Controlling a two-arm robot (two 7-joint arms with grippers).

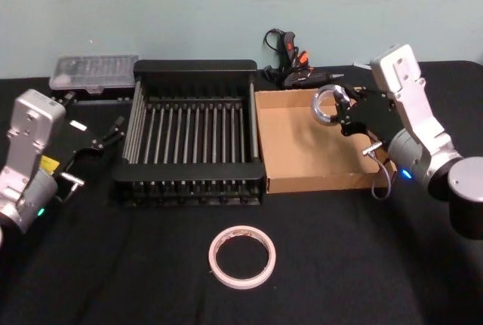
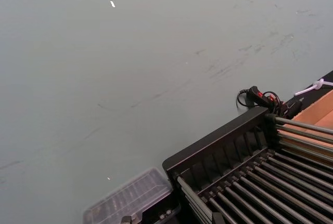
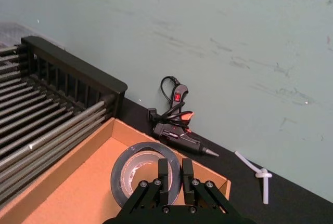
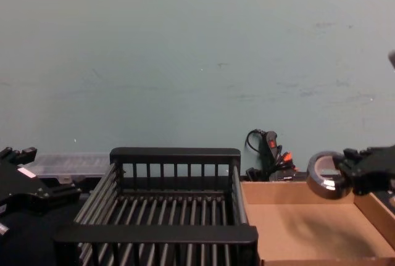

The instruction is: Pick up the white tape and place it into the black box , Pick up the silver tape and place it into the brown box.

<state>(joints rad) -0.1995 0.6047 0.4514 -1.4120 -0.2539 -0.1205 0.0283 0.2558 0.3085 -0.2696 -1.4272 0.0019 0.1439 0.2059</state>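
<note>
The silver tape (image 1: 329, 105) hangs above the far right part of the brown box (image 1: 302, 167), with my right gripper (image 1: 341, 111) shut on its wall. In the right wrist view the fingers (image 3: 163, 174) pinch the roll's rim (image 3: 136, 157) over the cardboard floor (image 3: 78, 182). From the chest the roll (image 4: 325, 183) is level with the box's far rim (image 4: 278, 187). The white tape (image 1: 241, 256) lies flat on the black cloth in front of both boxes. The black box (image 1: 192, 73) stands left of the brown one. My left gripper (image 1: 112, 132) rests open beside the crate's left wall.
A black and orange glue gun (image 1: 290, 65) lies behind the brown box by the wall. A clear plastic case (image 1: 93, 72) sits behind the crate's left corner. A white knotted strip (image 3: 259, 174) lies on the cloth to the right of the glue gun.
</note>
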